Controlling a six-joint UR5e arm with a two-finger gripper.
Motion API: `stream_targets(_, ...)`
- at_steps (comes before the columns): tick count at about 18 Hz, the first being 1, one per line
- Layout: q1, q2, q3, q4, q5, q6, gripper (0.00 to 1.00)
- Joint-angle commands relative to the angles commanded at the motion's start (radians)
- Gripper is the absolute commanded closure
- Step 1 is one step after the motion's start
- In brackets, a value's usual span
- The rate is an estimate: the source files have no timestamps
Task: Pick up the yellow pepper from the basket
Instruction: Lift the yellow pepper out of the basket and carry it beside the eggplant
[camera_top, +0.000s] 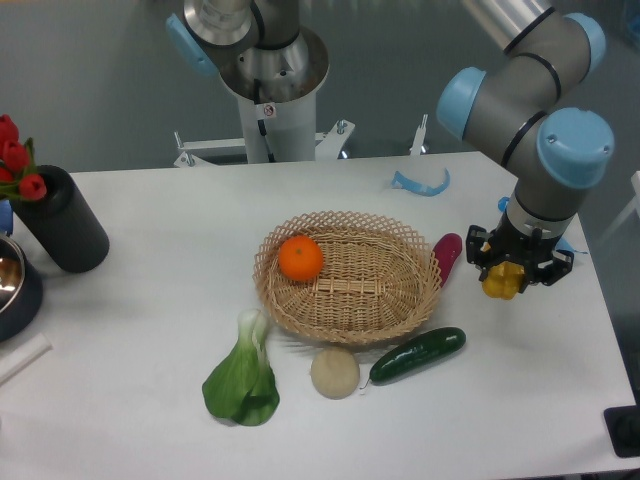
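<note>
The yellow pepper (500, 282) hangs in the air to the right of the basket (349, 279), outside its rim. My gripper (518, 272) points down and is shut on the pepper, whose top is hidden between the black fingers. The woven tan basket sits at the table's middle and holds only an orange (300, 258) at its left side.
A magenta-red vegetable (446, 255) lies by the basket's right rim. A cucumber (417, 355), a beige ball (334, 372) and a bok choy (243, 380) lie in front of the basket. A black cylinder (62, 220) with tulips stands at the left, blue clips (420, 183) at the back.
</note>
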Motion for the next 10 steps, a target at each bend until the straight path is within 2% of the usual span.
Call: stream_targets(10,0.002,0.012,-0.008,0.000,0.009,0.051,0.77)
